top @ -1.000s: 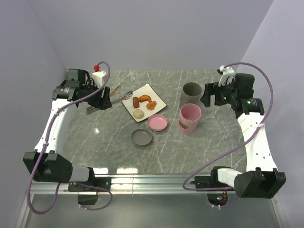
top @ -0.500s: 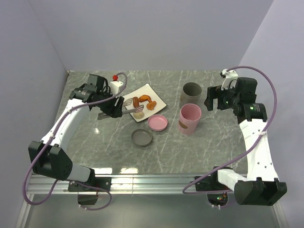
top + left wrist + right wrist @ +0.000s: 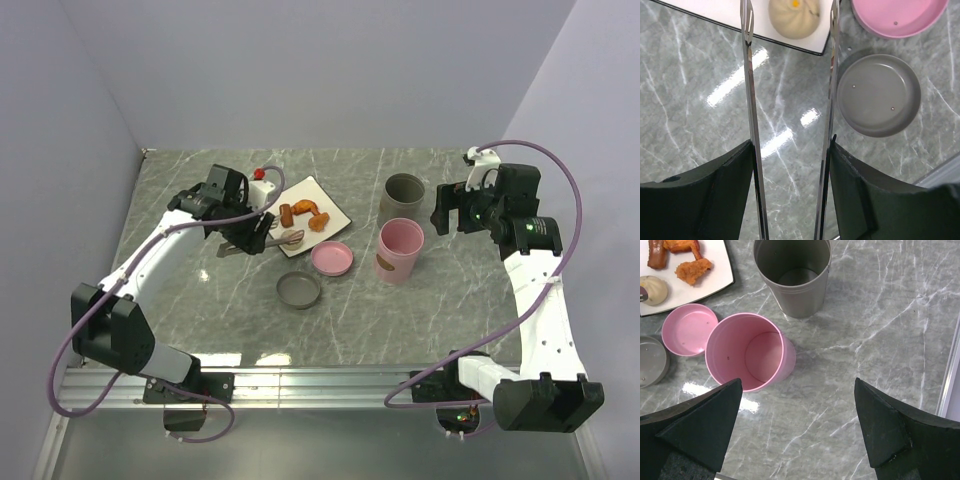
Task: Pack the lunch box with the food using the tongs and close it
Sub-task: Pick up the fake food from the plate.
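One pair of tongs (image 3: 829, 100), one white plate (image 3: 335, 213), four food pieces (image 3: 307, 210): one sausage (image 3: 656, 252), one curved orange piece (image 3: 682, 245), one nugget (image 3: 692, 270), one pale ball (image 3: 794, 17), two cups, grey cup (image 3: 404, 197) and pink cup (image 3: 400, 250), two lids, pink lid (image 3: 331, 258) and grey lid (image 3: 299, 290), two robot arms, left arm (image 3: 150, 265) and right arm (image 3: 535, 290).

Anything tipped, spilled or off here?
Nothing stands out. Pink cup and grey cup stand upright, empty; pink lid and grey lid lie flat; food is on the plate; tongs sit straight in the left gripper.
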{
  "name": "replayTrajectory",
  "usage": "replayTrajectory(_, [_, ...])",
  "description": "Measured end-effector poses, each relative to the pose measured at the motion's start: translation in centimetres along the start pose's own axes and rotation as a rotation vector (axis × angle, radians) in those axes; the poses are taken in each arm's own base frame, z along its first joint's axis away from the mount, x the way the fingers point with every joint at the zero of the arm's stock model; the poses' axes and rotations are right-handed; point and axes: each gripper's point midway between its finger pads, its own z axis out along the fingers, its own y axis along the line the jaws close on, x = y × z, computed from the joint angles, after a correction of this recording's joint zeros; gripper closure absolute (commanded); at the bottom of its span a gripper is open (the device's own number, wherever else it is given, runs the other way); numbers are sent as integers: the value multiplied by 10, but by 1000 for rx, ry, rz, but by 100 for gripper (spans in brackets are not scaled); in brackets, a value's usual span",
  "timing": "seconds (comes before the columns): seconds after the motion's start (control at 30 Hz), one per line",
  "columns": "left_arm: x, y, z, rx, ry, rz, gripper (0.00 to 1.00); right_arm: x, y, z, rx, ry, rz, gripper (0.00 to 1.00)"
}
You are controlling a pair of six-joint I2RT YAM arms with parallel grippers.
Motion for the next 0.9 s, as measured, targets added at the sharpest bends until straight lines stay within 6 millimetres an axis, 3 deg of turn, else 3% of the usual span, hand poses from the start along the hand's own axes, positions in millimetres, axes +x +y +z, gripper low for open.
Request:
replayTrajectory(0.7, [17,1,24,5,74,-11,37,5,-2,9,-6,32,10,0])
replayTrajectory(0.9, [16,-2,26,12,75,-12,48,5,-2,9,-6,32,10,0])
